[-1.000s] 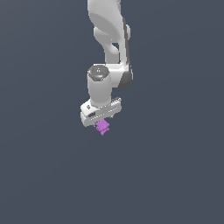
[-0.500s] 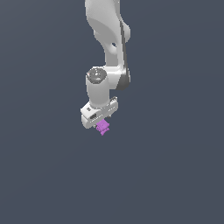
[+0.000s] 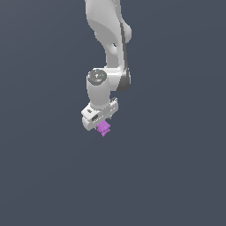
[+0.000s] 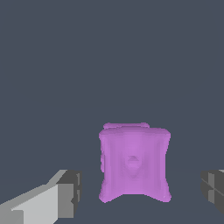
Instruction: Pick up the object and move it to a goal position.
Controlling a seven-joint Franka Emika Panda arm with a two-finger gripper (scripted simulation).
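The object [image 3: 104,128] is a small bright purple lumpy shape that pokes out just below the white hand in the exterior view. My gripper [image 3: 101,125] hangs straight down over it. In the wrist view the object [image 4: 133,164] sits between the two grey fingertips, one [image 4: 70,192] on one side and the other [image 4: 213,190] on the opposite side. Bare floor shows in the gap on each side, so neither pad touches it. The gripper [image 4: 142,194] is open around the object, which lies nearer the first fingertip.
A plain dark grey floor [image 3: 176,176] fills both views. The white arm [image 3: 110,35] rises from the hand to the top of the exterior view. Nothing else shows.
The wrist and upper arm have shifted slightly over the last second, with the hand staying low over the object. The purple object has not moved.
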